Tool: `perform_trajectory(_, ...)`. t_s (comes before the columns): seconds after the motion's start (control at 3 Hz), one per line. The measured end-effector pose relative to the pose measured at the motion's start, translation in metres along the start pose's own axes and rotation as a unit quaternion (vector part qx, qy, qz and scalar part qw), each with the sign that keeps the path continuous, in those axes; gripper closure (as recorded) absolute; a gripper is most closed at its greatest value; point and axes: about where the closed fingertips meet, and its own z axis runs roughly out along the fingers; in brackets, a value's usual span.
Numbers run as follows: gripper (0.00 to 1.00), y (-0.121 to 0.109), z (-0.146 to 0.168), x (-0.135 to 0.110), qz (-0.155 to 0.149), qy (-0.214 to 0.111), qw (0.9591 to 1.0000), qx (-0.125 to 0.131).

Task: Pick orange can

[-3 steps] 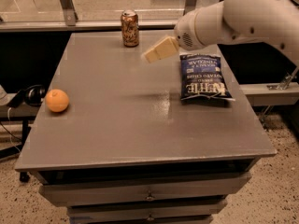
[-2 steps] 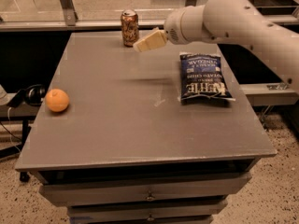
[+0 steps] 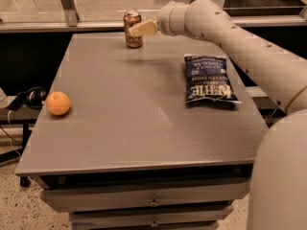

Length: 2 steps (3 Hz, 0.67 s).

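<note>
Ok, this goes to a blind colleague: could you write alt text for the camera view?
A white robot arm has its cream gripper at the upper part of a small orange-brown drink can standing at the far edge of a grey table. A blue potato chip bag lies to the right, a round orange fruit near the left edge.

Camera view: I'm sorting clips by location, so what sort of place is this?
Probably an office or lab test area: a grey table with drawers, a glass partition behind, headphones beside it. The gripper is at the orange can near the far edge.
</note>
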Motion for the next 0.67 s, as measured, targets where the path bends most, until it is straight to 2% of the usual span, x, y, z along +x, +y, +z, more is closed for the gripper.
perform_trajectory(0.33,0.00,0.000,0.036,-0.005,0.013,-0.016,0.9998,-0.006)
perform_trajectory(0.67,0.00,0.014,0.060,-0.008,0.024,-0.023,0.9990,-0.029)
